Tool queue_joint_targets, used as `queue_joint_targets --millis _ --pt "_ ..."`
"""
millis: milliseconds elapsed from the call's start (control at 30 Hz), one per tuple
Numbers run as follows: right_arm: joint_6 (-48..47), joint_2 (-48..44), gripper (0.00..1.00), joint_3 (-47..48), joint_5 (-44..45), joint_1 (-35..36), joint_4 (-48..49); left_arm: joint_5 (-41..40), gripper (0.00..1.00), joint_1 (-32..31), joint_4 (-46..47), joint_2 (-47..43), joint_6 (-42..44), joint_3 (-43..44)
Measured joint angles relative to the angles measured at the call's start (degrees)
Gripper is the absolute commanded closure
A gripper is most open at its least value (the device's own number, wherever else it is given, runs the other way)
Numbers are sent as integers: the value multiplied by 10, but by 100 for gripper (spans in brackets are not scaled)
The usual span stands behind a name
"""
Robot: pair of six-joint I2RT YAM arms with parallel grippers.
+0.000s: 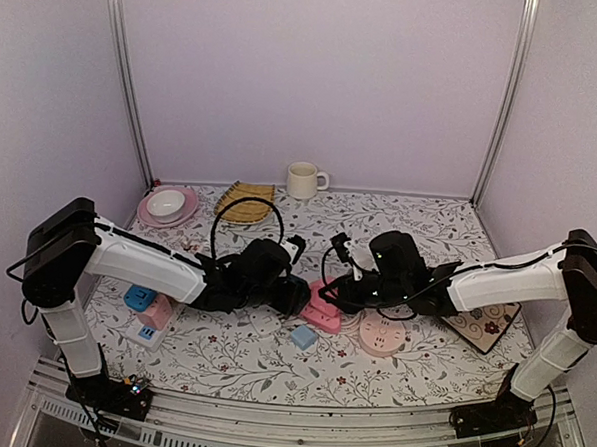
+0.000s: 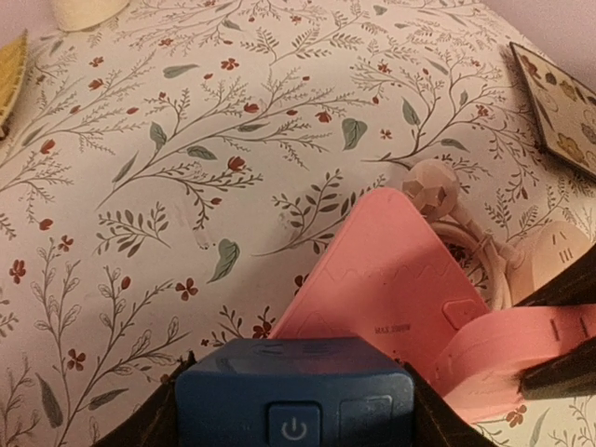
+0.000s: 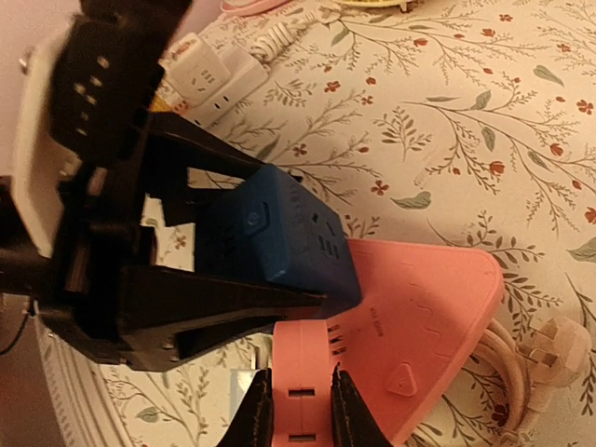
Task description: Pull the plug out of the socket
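Both grips look made and the pull under way. My left gripper (image 2: 293,424), about half spread, clamps the blue cube adapter (image 3: 279,233) seated on the pink triangular socket (image 3: 419,307) mid-table. My right gripper (image 3: 298,419) pinches tight on the pink slotted block (image 3: 300,358) just beside it. Now, I judge, one arm braces while the other draws straight off

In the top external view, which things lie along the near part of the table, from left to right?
Long white power strip → small light blue block → round pale pink socket → dark square tile with a floral pattern.
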Motion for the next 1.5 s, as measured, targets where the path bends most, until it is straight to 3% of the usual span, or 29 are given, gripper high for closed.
queue_joint_targets --millis 267,500,667,833,1033,1133,1300,1500 --pt "94 -63 97 -21 -102 -30 82 -18 62 0 2 5 -7 1" --pt "117 -97 97 -39 -94 -78 90 -26 62 -1 2 5 -9 0" --pt "112 -110 96 -53 -74 -172 78 -36 61 -1 1 1 -15 -4" --pt "102 -86 96 -54 -73 -256 75 -58 61 -1 -14 -19 -28 -22" --pt "94 12 95 -47 -90 -316 71 -68 61 -1 -33 -39 -33 -37" --pt "93 50 88 -40 -102 -332 67 -70 61 0 -39 -41 -33 -38" --pt "92 70 60 -36 -115 -348 69 -71 61 5 -46 -46 -37 -40" --pt "84 70 36 -40 -106 -353 68 -71 61 10 -54 -54 -39 -45"
